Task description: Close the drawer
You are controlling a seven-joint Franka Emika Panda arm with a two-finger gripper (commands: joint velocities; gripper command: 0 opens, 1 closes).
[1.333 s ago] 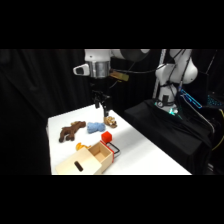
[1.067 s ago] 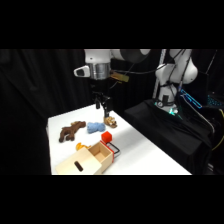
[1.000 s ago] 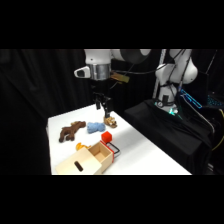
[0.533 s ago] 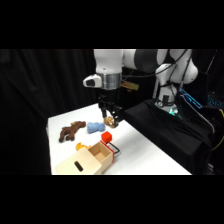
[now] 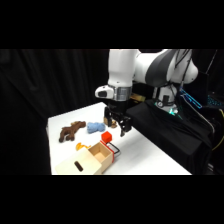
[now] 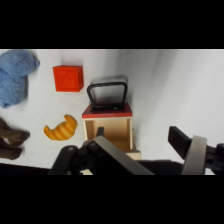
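Note:
The drawer is an open wooden tray with a red front and a black wire handle, near the table's front left. It stands pulled out of a light tan wooden box with a dark oval slot in its top. In the wrist view the drawer's inside lies below its red front and black handle. My gripper hangs above the table behind and to the right of the drawer, touching nothing. Seen from the wrist, the gripper is open, with part of the drawer and the table between its fingers.
A red cube sits just behind the drawer. A blue plush toy, a brown plush toy and a yellow croissant lie to the left. Black cloth covers the area to the table's right.
The arm has swung to the right and come lower. The gripper has moved from above the toys to a spot beside the red cube. The drawer has not moved.

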